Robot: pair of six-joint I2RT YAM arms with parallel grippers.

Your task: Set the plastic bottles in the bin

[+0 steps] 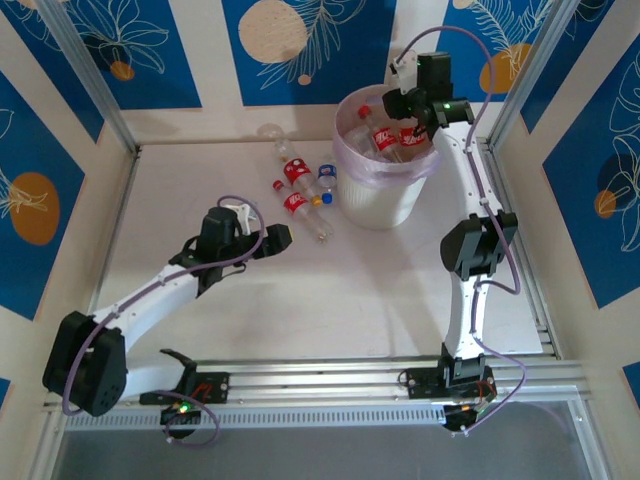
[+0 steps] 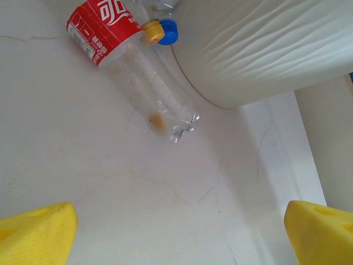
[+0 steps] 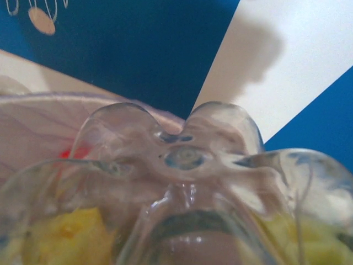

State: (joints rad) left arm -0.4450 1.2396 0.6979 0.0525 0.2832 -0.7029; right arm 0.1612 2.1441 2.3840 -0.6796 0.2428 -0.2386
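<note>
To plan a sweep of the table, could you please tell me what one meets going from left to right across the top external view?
left gripper → blue-labelled bottle → bin → right arm's elbow joint

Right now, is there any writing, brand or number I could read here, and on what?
Nothing reads clearly.
Red label of the bottle lying beside the bin: large white stylised characters, cut off at the frame edge, unreadable.
Same label, small print: too small.
Red-labelled bottles in the overhead view: white marks, too blurred.
</note>
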